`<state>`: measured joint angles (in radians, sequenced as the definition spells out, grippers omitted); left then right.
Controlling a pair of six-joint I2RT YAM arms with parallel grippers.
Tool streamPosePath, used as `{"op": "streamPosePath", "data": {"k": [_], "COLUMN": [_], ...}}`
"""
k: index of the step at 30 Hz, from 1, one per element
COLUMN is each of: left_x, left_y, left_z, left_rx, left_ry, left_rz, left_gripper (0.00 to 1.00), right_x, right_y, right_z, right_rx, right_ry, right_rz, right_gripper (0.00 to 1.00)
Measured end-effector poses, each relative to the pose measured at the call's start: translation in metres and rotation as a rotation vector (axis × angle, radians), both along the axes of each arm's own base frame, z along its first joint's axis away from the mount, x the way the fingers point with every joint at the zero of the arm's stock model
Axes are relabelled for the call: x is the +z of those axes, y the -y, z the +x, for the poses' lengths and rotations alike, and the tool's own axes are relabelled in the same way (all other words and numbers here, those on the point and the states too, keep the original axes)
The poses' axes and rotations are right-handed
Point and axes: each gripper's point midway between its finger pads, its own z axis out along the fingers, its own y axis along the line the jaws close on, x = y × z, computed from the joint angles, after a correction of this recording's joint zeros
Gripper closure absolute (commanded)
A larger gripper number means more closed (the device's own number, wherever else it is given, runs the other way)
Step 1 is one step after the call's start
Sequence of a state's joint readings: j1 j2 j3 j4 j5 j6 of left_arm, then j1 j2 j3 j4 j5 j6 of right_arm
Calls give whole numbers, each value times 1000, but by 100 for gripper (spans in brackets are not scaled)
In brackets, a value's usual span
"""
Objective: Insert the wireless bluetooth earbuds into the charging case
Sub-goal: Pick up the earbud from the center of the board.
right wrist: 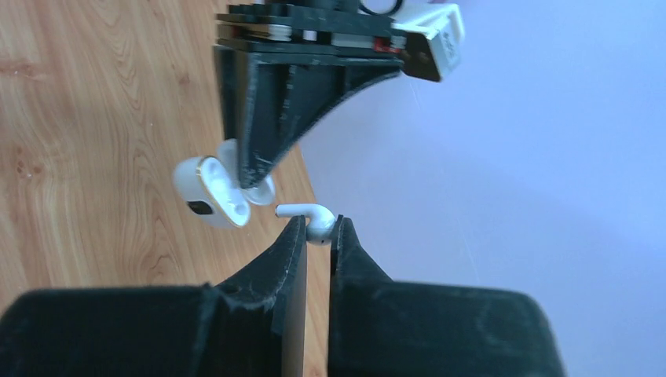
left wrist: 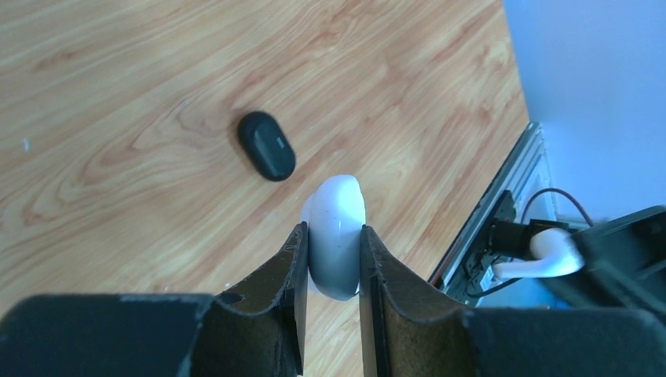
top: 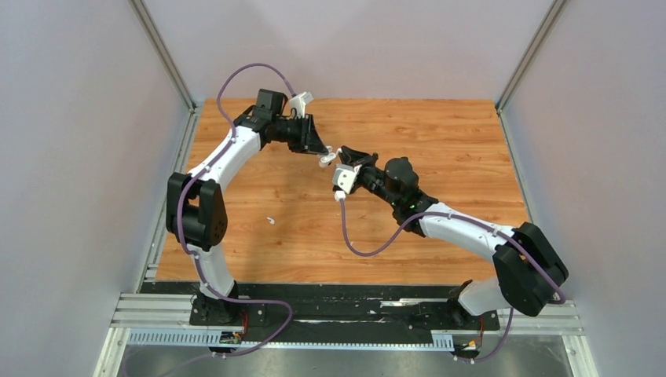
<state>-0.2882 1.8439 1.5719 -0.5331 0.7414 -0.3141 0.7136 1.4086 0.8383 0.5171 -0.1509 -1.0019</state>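
L hand [left wrist: 333, 233] is pinched on the white charging case [left wrist: 338, 208], pads on its two broad faces, w/ the case held clear of the table [top: 440, 157]. In the R wrist view the lid appears open, but bay orientation can't be confirmed. R hand [right wrist: 319, 223] is pressed together on one white earbud [right wrist: 302, 210]. It grips the head only, w/ the stem free and pointing to 9 o'clock at the case, near but not touching. A loose earbud [top: 271, 221], also white, lies on the table at approx. 7 o'clock of the two hands, well apart. A black oval item [left wrist: 267, 146] lies on the table at 11 o'clock of the case; whether it is a case or a bud can't be told. Handling, by judgement: the bud is very light, rigid and glossy, so it is prone to twist or squirt out of a flat pinch. Use light force, hold across the head and keep the stem exposed for stem-first entry. The case is light, w/ a smooth rounded shell, and likely to pivot between the pads under insertion push. Hold it on the broad faces, away from lid and hinge. Neither part looks fragile, but a dropped bud will probably roll.
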Motion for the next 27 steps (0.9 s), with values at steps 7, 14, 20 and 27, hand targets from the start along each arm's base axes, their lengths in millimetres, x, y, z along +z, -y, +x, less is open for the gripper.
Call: {"op": "streamPosePath", "data": {"k": [7, 14, 20, 27], "left_x": [20, 19, 19, 22], "left_y": [15, 26, 30, 33], "left_z": [2, -5, -5, -5], "left_rx": [-25, -49, -62, -79], "left_ry": [27, 21, 21, 23], "left_rz": [-52, -53, -60, -86], "left_gripper": [100, 100, 100, 100], "right_x": [-1, -7, -17, -36], "right_y": [-9, -14, -18, -22], "right_z": [-4, -1, -1, 0], "right_rx": [48, 62, 82, 107], "right_ry": [126, 163, 158, 140], "right_rz": [-57, -92, -122, -173], "right_gripper": [100, 100, 100, 100]}}
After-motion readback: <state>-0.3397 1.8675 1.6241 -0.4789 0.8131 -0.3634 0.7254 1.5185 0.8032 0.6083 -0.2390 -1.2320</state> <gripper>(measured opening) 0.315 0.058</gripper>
